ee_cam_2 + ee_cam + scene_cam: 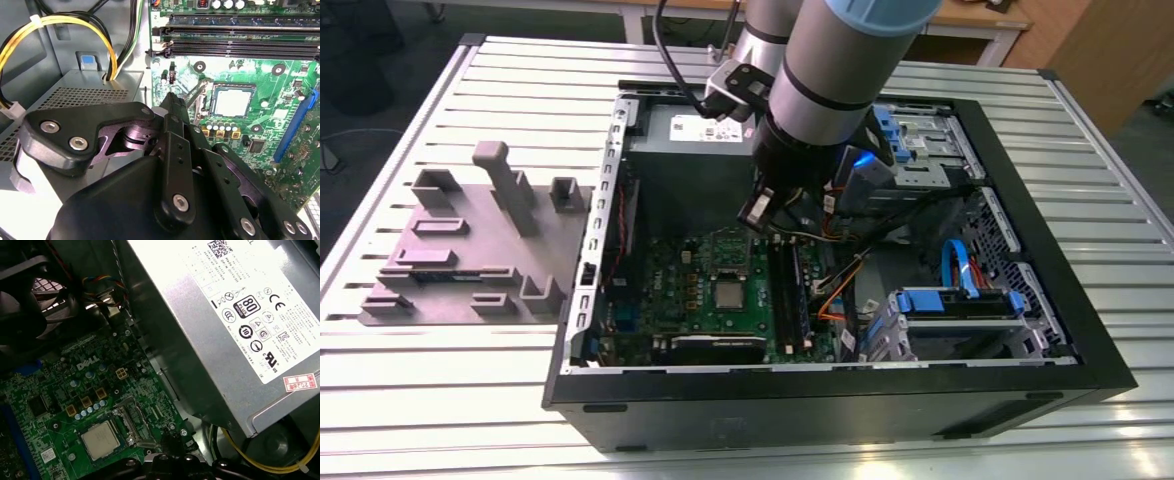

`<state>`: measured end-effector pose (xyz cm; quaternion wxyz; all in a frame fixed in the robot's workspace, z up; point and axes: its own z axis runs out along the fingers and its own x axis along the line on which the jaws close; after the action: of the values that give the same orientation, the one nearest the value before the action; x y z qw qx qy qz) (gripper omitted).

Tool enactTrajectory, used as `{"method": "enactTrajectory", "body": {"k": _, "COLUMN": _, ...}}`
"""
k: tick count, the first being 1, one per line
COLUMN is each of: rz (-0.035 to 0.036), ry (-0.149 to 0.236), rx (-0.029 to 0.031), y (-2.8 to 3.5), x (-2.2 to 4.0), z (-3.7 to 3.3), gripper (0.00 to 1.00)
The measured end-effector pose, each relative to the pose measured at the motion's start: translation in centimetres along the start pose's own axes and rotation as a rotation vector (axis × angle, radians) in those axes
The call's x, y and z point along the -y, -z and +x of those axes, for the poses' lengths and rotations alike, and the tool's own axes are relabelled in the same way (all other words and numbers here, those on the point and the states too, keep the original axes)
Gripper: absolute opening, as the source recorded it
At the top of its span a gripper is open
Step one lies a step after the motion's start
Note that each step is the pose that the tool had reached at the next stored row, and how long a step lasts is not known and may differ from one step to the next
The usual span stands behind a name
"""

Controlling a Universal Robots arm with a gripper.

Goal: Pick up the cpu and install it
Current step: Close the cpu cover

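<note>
An open black computer case (1067,330) lay on a ribbed aluminium table (494,400). Inside it, a green motherboard (707,290) sat beside a large grey metal power-supply box (235,325) with a white label. The black gripper (172,102) hung above the board, fingers pressed together and grasping nothing. The cpu (231,102), a small square silver-grey chip, rested in its socket just beyond the fingertips.

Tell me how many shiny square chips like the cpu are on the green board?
1. The cpu sits in the socket near the middle of the board, seen too in both wrist views. Others may hide under the arm.
</note>
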<state>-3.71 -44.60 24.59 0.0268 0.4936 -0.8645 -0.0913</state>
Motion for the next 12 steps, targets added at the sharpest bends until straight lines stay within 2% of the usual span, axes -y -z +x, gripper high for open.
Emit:
{"method": "enactTrajectory", "body": {"k": 6, "rz": -0.0006, "ry": 0.015, "rx": -0.003, "y": 0.03, "x": 0.02, "z": 0.03, "gripper": 0.1}}
{"method": "enactTrajectory", "body": {"k": 12, "rz": 0.0022, "ry": 0.031, "rx": -0.0124, "y": 0.07, "x": 0.16, "z": 0.36, "gripper": 0.1}}
